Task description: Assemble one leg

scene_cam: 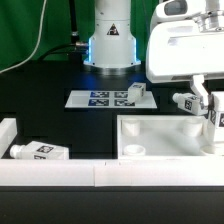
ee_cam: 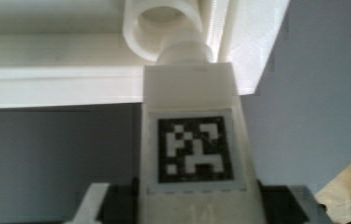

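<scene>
Wrist view: fingers [ee_cam: 115, 208] tight around the tagged leg [ee_cam: 195, 120], its far end near the white tabletop [ee_cam: 47, 85].

The tool [scene_cam: 208, 115] points downward, clamping the leg [ee_cam: 198, 140].

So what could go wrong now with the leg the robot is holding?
1. The gripper pinches the leg only near one end, so the leg might tilt or slip if its tip gets pushed.
2. The leg's far tip is right by the tabletop rim. If the aim is a little off, it could bump or jam on the rim instead of seating properly.
</scene>
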`<state>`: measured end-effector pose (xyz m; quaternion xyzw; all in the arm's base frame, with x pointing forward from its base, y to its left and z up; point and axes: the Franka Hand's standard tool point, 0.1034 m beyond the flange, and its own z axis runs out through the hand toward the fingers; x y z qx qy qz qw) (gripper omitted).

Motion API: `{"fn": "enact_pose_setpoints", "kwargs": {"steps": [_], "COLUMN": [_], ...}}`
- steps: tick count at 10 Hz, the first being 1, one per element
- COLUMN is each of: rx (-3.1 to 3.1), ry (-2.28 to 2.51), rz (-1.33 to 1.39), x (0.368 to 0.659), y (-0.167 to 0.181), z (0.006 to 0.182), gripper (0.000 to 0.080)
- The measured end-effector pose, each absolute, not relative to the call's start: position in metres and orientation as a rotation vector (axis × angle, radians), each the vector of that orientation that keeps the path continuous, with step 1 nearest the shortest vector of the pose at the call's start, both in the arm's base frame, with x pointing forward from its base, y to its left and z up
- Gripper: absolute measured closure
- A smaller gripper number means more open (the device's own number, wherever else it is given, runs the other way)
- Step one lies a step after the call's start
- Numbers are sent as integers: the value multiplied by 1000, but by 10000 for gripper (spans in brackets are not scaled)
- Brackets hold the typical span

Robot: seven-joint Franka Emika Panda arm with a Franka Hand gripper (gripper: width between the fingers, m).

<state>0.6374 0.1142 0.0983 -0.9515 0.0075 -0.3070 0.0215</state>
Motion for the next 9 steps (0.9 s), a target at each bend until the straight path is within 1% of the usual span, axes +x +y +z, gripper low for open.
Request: {"fn": "enact_pose_setpoints", "kwargs": {"steps": [4,7,9], "rx": [-2968,-2973,-2958], "ry": [12,8,17], "rz": [-931,-930,-980], "x": [627,626,629], "y": [106,107,110], "z": [94,86,85], "gripper": [512,512,512]}}
